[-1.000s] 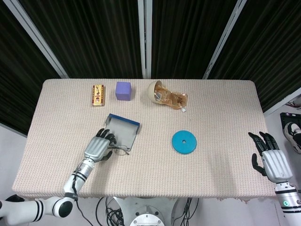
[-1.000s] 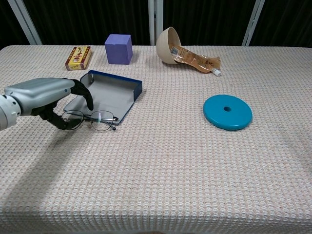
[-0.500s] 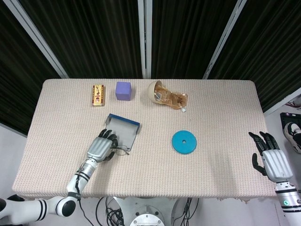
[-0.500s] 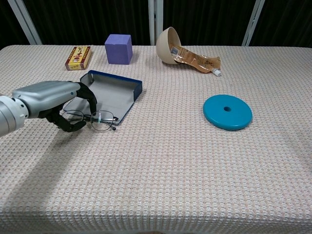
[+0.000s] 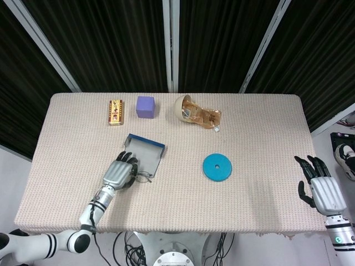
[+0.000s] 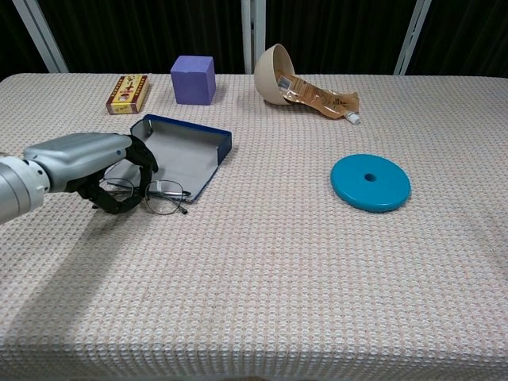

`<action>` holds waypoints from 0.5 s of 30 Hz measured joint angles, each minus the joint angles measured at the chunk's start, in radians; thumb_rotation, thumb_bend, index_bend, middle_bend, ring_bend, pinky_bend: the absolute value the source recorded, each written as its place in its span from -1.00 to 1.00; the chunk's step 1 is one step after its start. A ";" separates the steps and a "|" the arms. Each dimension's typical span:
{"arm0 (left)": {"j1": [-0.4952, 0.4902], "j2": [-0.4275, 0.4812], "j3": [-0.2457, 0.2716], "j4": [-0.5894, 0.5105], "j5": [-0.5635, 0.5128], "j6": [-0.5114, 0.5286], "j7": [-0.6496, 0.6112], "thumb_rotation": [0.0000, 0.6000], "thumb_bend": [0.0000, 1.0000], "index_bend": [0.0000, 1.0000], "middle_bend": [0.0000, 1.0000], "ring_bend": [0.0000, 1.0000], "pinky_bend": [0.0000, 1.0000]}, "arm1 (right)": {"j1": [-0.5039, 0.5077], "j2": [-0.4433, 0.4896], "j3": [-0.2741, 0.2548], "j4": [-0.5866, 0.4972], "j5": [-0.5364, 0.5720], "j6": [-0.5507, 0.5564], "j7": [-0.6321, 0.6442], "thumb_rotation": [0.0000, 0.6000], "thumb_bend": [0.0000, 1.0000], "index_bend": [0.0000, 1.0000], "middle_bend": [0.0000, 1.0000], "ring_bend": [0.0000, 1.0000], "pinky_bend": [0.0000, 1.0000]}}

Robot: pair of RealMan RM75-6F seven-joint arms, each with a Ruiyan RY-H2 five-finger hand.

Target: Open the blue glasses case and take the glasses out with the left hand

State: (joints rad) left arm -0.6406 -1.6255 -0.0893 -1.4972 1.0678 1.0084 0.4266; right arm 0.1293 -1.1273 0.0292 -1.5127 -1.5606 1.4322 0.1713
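Woven tabletop (image 6: pixel 317 278) grips little, so my left hand (image 6: pixel 79 159), fingers (image 6: pixel 119 202) curled around the light, fragile glasses (image 6: pixel 155 196) at the case (image 6: pixel 186 155)'s seven o'clock, should pinch the frame, not lenses.

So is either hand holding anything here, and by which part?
The left hand pinches the thin wire-framed glasses at the bridge between their lenses; the right hand holds nothing.

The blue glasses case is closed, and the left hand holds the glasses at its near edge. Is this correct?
Not quite: the blue glasses case is open, its grey inside showing, as the chest view makes plain. The rest stands: the left hand holds the glasses at the near edge of the case.
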 measured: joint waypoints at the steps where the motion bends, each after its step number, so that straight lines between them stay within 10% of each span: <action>1: 0.001 -0.002 -0.001 0.003 0.004 0.003 -0.006 1.00 -0.01 0.17 -0.47 -0.90 -0.97 | 0.000 0.000 0.000 0.000 0.000 0.000 -0.001 1.00 0.33 -1.00 -0.68 -1.00 -1.00; 15: 0.063 0.043 0.004 -0.058 0.063 0.075 -0.098 1.00 0.15 0.38 -0.35 -0.84 -0.94 | 0.001 0.005 0.002 -0.005 -0.010 0.011 -0.005 1.00 0.33 -1.00 -0.68 -1.00 -1.00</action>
State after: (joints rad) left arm -0.5777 -1.5828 -0.0848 -1.5551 1.1312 1.0834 0.3289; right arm 0.1304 -1.1225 0.0312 -1.5179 -1.5707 1.4429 0.1664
